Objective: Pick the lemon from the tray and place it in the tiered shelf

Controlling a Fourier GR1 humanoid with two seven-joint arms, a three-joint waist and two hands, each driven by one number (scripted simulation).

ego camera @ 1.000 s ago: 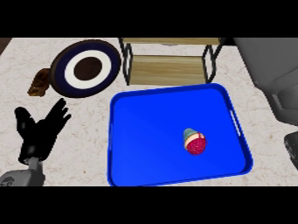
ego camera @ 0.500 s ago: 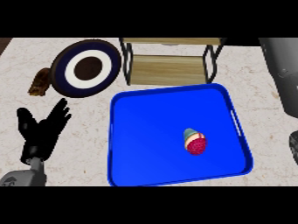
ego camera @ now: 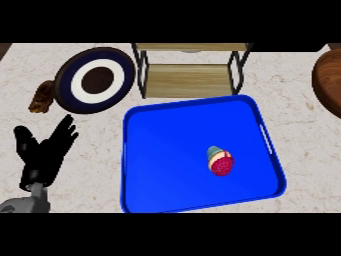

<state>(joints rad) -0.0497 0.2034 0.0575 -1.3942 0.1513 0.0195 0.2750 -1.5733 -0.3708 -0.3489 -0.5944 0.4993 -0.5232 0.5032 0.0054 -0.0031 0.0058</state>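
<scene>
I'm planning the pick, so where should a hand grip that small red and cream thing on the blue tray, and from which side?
Probably from straight above, pinching across its narrower middle. The red and cream item is a small oval lying flat, right of centre in the blue tray, with bare floor all round it. The tray's raised rim would likely hinder a low sideways approach.

Fruit [ego camera: 219,162] in tray [ego camera: 165,145], shelf [ego camera: 190,75] behind tray, plate [ego camera: 95,80] left of shelf, bowl [ego camera: 339,87] at right edge
</scene>
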